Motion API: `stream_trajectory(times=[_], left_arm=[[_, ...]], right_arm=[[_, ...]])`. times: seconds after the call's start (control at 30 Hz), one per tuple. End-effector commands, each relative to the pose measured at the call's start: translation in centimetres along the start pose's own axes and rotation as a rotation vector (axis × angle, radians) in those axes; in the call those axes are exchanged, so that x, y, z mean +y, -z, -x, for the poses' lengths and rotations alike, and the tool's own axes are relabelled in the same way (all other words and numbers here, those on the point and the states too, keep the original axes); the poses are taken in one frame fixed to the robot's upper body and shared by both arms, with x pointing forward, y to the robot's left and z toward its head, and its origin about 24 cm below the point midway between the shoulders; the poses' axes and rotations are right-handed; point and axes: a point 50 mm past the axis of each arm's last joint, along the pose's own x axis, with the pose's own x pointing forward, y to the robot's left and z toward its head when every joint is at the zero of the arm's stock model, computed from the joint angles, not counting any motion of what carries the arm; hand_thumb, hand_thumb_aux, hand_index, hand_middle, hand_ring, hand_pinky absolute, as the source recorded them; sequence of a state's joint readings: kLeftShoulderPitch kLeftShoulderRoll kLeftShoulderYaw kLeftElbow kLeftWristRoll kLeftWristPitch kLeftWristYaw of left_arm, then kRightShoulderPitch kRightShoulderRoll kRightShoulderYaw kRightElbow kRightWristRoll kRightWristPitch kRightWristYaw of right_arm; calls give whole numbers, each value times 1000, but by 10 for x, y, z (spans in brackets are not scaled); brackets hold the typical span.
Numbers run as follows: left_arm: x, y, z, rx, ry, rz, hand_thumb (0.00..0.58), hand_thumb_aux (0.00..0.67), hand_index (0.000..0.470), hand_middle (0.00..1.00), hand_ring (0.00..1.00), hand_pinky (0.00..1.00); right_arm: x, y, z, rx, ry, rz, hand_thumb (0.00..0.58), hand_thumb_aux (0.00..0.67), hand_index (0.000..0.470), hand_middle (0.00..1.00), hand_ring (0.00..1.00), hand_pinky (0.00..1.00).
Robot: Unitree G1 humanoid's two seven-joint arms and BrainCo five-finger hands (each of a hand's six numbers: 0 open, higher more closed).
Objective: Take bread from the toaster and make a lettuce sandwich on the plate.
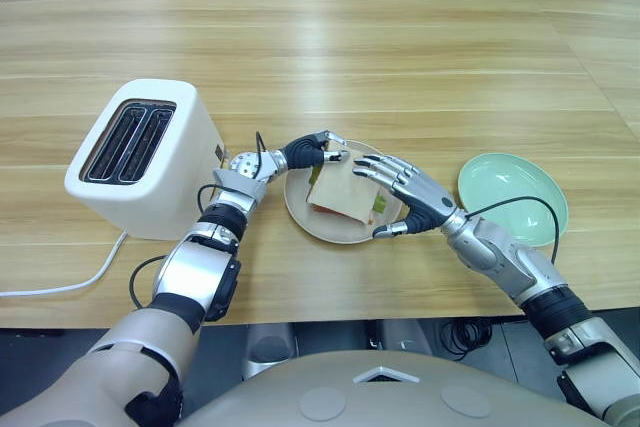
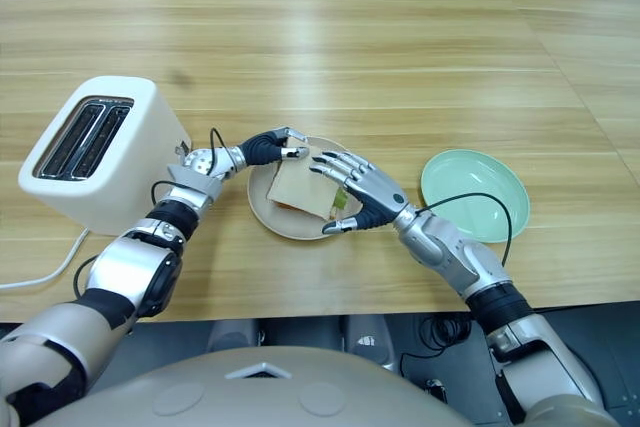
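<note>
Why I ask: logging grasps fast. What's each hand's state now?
Left hand: closed, pinching the top bread slice at its corner.
Right hand: open, spread over the sandwich.

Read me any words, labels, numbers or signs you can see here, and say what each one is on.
No text can be read. The toaster, sandwich, beige plate, green bowl and wooden table show no legible print; a small dark mark on the toaster's side is too small to make out.
</note>
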State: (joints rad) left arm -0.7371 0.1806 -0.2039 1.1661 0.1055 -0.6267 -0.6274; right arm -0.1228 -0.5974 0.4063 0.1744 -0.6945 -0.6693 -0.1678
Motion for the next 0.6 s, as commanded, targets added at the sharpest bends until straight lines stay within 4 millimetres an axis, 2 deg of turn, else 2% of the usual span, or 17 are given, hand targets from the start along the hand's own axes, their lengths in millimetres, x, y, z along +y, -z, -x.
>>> stream_trajectory(times=[0.03, 0.13, 0.23, 0.37, 0.47, 0.6], left_arm=[[-1, 3, -4, 55, 2, -39, 580, 670, 460, 1000, 1000, 1000], [-4, 8, -5, 103, -14, -51, 580, 670, 460, 1000, 1000, 1000], [-3, 11, -5, 123, -55, -45, 580, 670, 460, 1000, 1000, 1000], [-2, 10, -6, 123, -75, -36, 580, 670, 460, 1000, 1000, 1000], [-3, 12, -7, 139, -79, -39, 580, 670, 460, 1000, 1000, 1000], [-4, 16, -5, 167, -94, -47, 580, 670, 460, 1000, 1000, 1000]], right_arm=[[4, -15, 3, -68, -60, -43, 0, 0, 0, 0, 0, 0], [5, -17, 5, -69, -85, -47, 0, 0, 0, 0, 0, 0], [-11, -17, 5, -69, -11, -14, 0, 0, 0, 0, 0, 0], [-20, -24, 7, -108, 25, -30, 0, 0, 0, 0, 0, 0], [-15, -22, 7, -97, -3, -46, 0, 0, 0, 0, 0, 0], [1, -5, 6, -7, -79, -31, 0, 0, 0, 0, 0, 0]])
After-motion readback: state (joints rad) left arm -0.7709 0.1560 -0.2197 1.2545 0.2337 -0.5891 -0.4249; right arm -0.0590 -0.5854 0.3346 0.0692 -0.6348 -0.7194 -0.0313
